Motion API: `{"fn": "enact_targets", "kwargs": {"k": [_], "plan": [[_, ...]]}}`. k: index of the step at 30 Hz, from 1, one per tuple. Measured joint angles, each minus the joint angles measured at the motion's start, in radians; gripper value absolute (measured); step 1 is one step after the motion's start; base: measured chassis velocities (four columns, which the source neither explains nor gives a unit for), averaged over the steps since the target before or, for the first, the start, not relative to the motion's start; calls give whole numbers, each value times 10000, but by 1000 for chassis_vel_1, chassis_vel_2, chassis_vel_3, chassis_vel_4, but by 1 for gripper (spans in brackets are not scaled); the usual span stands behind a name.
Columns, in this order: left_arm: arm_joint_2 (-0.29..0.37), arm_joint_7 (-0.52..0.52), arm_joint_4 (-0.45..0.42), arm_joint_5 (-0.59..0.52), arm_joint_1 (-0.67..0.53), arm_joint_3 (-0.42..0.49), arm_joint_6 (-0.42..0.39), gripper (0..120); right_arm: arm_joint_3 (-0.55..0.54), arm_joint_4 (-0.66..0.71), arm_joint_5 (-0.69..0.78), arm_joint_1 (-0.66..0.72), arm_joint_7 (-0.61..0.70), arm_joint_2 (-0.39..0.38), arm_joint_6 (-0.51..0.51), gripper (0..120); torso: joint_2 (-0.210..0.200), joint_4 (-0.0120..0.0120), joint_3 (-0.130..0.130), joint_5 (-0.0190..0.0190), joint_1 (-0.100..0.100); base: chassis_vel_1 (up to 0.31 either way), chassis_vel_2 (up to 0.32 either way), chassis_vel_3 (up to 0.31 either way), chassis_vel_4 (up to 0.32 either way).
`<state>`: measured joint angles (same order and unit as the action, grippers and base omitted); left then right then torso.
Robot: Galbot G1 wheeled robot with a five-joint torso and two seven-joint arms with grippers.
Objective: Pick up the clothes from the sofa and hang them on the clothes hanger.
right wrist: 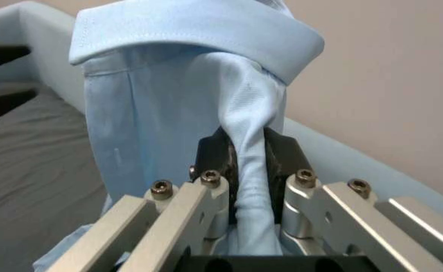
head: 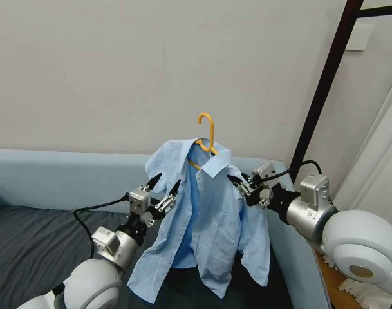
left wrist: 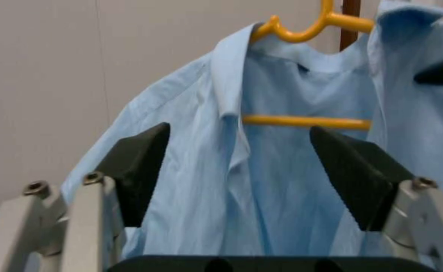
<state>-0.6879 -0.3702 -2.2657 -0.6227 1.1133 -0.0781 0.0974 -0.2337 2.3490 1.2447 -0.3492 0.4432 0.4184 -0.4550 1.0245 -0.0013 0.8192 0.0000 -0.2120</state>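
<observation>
The blue shirt (head: 202, 219) sits on the yellow hanger (head: 208, 132), the right gripper (head: 242, 185) beside the hanger pinches a fold of shirt, and the left gripper (head: 162, 190) waits wide open on the hanger's other side, so if that fold slips, everything could drop.

Most of hanger (head: 211, 134) under shirt (head: 205, 219)

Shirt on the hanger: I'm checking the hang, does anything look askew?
The orange hanger hooks onto nothing; the blue shirt hangs lopsided, one shoulder bunched in the right claw. The left claw is open beside it.
</observation>
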Motion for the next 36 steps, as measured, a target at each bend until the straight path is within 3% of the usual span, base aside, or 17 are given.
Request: {"fn": "enact_targets", "kwargs": {"k": [6,11,19,26,30,36], "plan": [[-650,-145,-156,226,1774,-1065,413,99,1037,124,569,-398,396,-377,-84,7,0,-2,-1,-1,1,0,0,0,0],[-1160,-189,-37,393,2448,-1682,653,100,1239,122,1506,421,859,-647,-302,7,0,-2,0,0,0,0,0,0,0],[-2065,-190,501,1211,3569,-2624,1434,100,463,-15,3193,3278,1658,-1450,-1147,7,0,0,-1,-3,0,0,0,0,0],[-2754,-90,746,1604,4185,-2875,1741,100,559,-39,3712,3683,2018,-2053,-1631,7,0,-4,0,3,1,0,0,0,0],[-4041,156,942,2208,5019,-3077,2040,100,1006,-1,4014,3448,2450,-2503,-2042,7,0,-1,0,1,1,0,0,0,0],[-4817,484,950,2690,5826,-3617,2618,100,1136,-176,3430,3264,2659,-2811,-1976,7,1,-1,0,1,1,0,0,0,0]]}}
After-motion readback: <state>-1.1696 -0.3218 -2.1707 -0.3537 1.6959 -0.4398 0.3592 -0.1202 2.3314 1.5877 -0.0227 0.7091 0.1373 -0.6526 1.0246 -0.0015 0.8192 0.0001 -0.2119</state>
